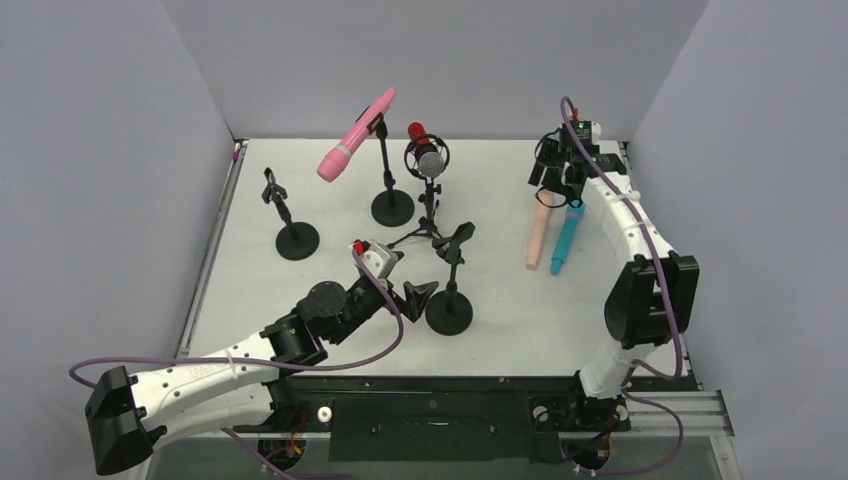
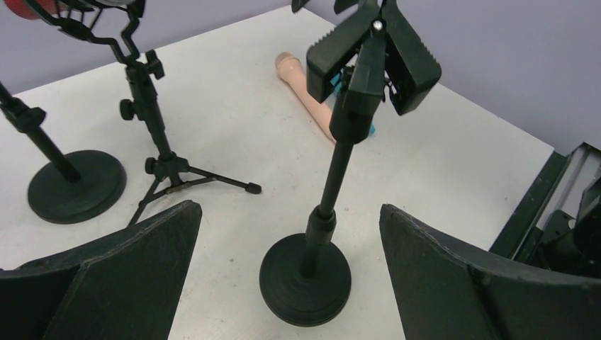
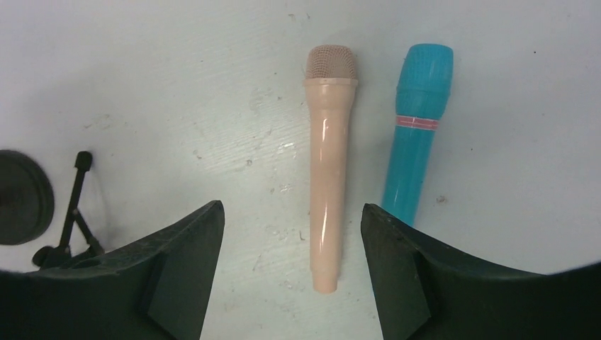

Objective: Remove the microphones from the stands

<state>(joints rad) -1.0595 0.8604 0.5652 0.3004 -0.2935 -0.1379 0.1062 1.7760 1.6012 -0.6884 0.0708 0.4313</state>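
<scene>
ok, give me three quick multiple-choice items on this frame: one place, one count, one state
1. Where is the beige microphone?
A. lying on the table beside the teal microphone
B. clipped in a stand
C. standing upright on its head

2. How many microphones sit in stands?
A. none
B. two
C. four

3. What state is the left gripper in?
A. shut on a microphone
B. shut on a stand pole
C. open, holding nothing

Answers:
1 A: the right wrist view shows both lying flat, side by side.
2 B: only the pink microphone and the red-and-grey microphone are mounted.
3 C: its fingers stand wide apart, with the empty stand ahead of them, ungripped.
</scene>
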